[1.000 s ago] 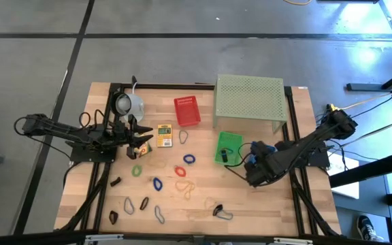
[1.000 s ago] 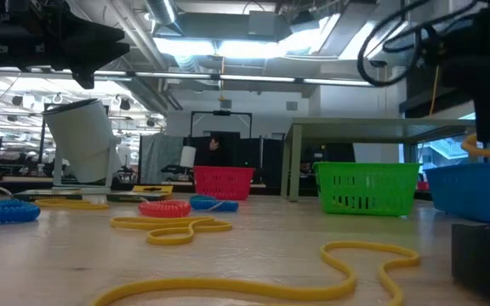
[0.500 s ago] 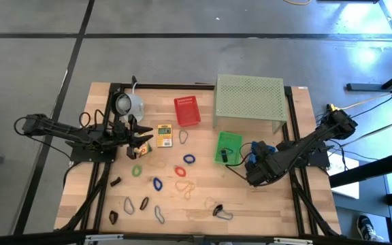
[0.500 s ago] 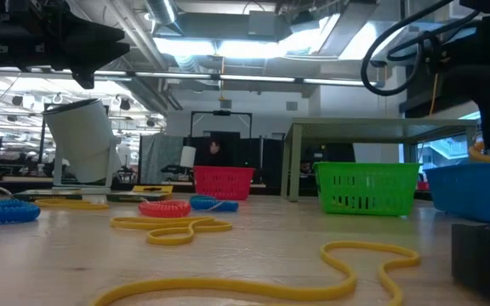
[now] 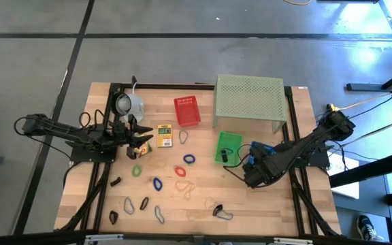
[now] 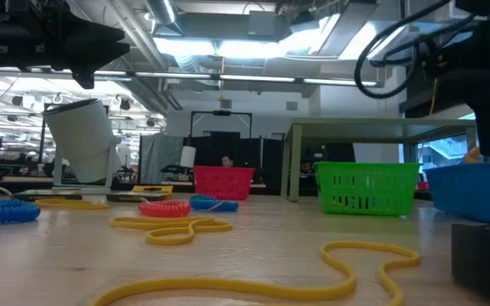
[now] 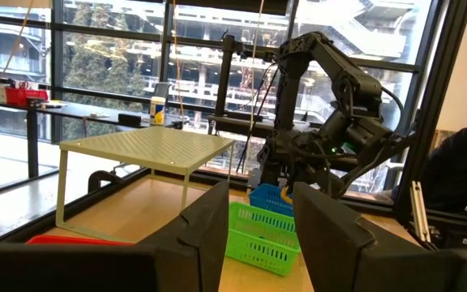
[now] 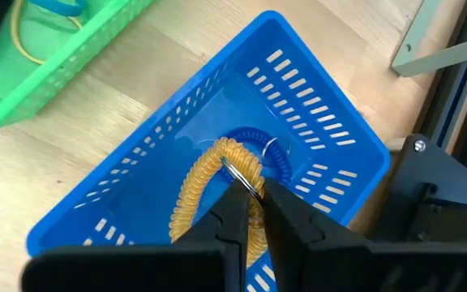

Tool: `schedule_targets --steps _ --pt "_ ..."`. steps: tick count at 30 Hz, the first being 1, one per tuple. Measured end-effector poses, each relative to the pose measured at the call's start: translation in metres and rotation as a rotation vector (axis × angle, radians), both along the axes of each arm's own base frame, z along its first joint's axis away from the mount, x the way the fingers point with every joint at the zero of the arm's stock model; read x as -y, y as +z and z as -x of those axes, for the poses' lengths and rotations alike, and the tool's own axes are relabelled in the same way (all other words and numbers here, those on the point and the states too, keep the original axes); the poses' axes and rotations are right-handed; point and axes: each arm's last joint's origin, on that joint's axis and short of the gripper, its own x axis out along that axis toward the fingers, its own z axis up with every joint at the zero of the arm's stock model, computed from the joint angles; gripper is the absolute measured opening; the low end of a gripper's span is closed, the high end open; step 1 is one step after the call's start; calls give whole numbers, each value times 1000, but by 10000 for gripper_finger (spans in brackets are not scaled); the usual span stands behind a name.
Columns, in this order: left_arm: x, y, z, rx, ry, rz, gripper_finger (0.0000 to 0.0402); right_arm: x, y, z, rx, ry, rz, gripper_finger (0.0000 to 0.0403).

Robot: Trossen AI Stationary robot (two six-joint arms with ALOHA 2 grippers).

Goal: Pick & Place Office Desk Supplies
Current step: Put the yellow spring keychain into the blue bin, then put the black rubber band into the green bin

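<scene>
1. A wooden table (image 5: 203, 204) seen from above, with a dark robot arm at each side.
2. The right gripper (image 8: 254, 195) hangs over a blue basket (image 8: 314, 105) near the table's right edge. Its two fingers are pinched nearly together on an orange coil loop (image 8: 205, 174).
3. The loop dangles inside the blue basket, just above its slotted floor. A blue loop (image 8: 278, 158) lies in the basket beneath it.
4. A green basket (image 5: 228, 146) sits just beside the blue one, toward the table's middle. It holds a small dark clip and a thin yellow band.
5. The left gripper (image 5: 141, 141) waits over the left part of the table, beside a pale desk lamp. Its fingers (image 7: 209, 227) stand apart with nothing between them.
6. A yellow box (image 5: 165, 134) lies flat just right of the left gripper.
7. A red basket (image 5: 187, 111) stands behind the box, next to a pale green perforated stand (image 5: 249, 97).
8. More loops lie scattered on the table's near half: blue (image 5: 189, 159), red (image 5: 181, 170), green (image 5: 137, 170), and yellow bands (image 5: 188, 187).
9. Small dark clips (image 5: 114, 182) lie near the front left corner.
</scene>
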Motion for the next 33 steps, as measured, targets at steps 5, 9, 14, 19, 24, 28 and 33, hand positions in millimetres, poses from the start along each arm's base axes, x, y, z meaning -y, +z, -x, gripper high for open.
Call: schedule_targets --steps 5,9,14,19,24,28,33 --pt "0 0 0 0 0 0 132 -2 -8 -3 -36 5 16 31" --pt "0 0 0 0 0 0 132 -2 -11 -4 -49 5 24 39" --pt "0 0 0 0 0 0 132 -2 -11 -4 -49 5 24 67" --pt "0 0 0 0 0 0 132 -2 -11 -4 -50 5 24 102" --pt "0 0 0 0 0 0 132 -3 -11 -3 -61 15 11 138" --pt "0 0 0 0 0 0 132 -6 1 -6 -70 43 -56 157" --pt "0 0 0 0 0 0 132 -16 26 -19 21 79 -112 158"
